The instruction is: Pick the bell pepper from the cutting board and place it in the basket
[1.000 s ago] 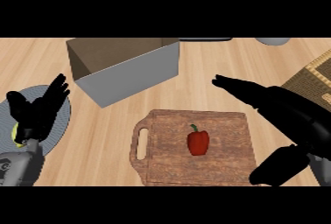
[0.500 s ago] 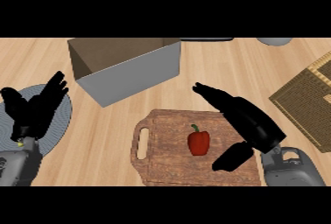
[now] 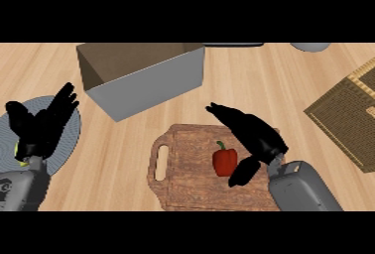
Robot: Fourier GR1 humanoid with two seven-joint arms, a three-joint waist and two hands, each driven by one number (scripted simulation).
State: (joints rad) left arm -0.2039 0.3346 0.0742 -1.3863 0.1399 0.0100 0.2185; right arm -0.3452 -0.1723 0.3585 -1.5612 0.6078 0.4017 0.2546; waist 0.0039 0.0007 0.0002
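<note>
A red bell pepper [image 3: 224,160] with a green stem lies near the middle of the brown wooden cutting board [image 3: 187,186]. My right hand [image 3: 253,134] hovers over the board just right of the pepper, fingers stretched toward the upper left and thumb hanging down beside the pepper; it is open and holds nothing. The woven basket [image 3: 350,113] sits at the right edge, partly cut off. My left hand [image 3: 40,124] rests open at the far left, fingers up, over a grey plate.
A grey open box [image 3: 143,74] with a brown inside stands at the back, left of centre. A grey ribbed plate [image 3: 67,130] lies under my left hand. A pale bowl [image 3: 311,46] shows at the top right edge.
My right hand has moved left and closer in, from beyond the board's right side to just beside the pepper. The left hand stayed almost still.
</note>
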